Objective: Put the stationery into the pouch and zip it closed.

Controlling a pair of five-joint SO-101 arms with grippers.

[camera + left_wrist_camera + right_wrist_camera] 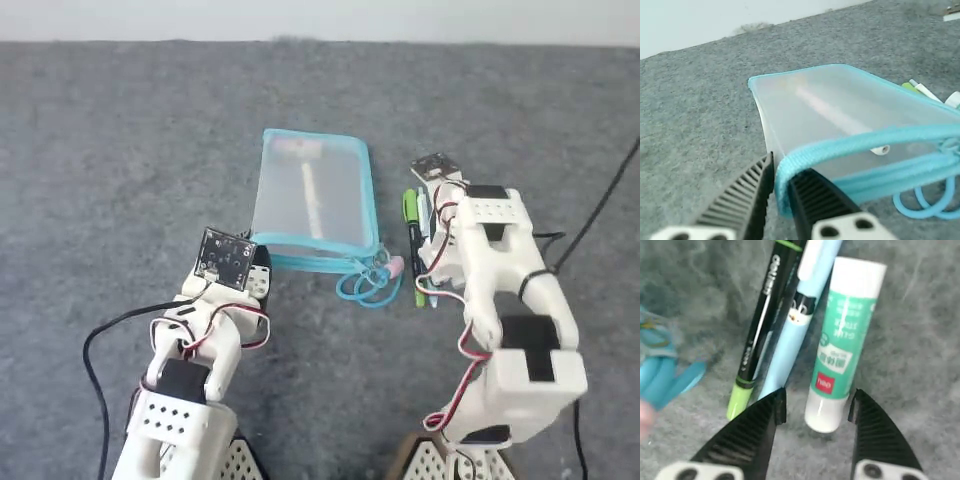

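Pouch [340,180] holds one item [311,195], its near edge pinched by the left gripper [784,167]; the right gripper [818,397], jaws apart, straddles the glue [842,340], pens [757,330] outside.

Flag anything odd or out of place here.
Nothing stands out. The pouch looks intact, its corner in the left tool; two pens and the glue stick lie side by side beside it, the open right tool over the stick's end.

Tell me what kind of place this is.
Probably an indoor robot test bench: a grey felt-covered table against a plain white wall, with two cabled arms at a pouch and pens.
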